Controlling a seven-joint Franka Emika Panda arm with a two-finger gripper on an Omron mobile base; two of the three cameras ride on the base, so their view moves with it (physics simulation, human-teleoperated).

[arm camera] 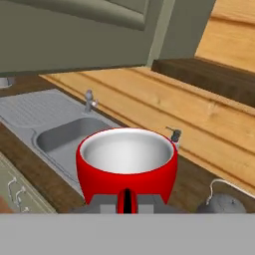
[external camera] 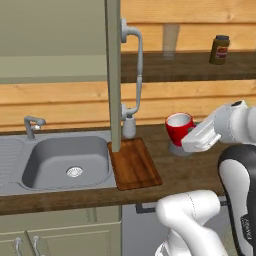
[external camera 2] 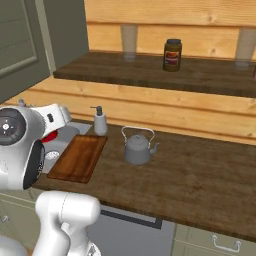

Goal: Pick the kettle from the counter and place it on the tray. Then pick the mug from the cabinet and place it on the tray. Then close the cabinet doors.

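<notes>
My gripper (arm camera: 127, 203) is shut on the red mug (arm camera: 127, 162), which hangs upright in the air above the counter (external camera: 190, 170). In the left base view the mug (external camera: 178, 128) floats to the right of the bare wooden tray (external camera: 134, 163), with the gripper (external camera: 191, 139) on its right side. The grey kettle (external camera 2: 138, 148) stands on the counter just right of the tray (external camera 2: 79, 157). It also peeks in at the lower right of the hand view as the kettle (arm camera: 222, 203). An open cabinet door (external camera: 113, 75) hangs edge-on above the tray's back left corner.
The steel sink (external camera: 65, 161) with its faucet (external camera: 32, 125) lies left of the tray. A soap bottle (external camera 2: 100, 121) stands behind the tray. A dark jar (external camera 2: 172, 55) sits on the upper wooden shelf (external camera 2: 150, 72). Lower cabinets run under the counter.
</notes>
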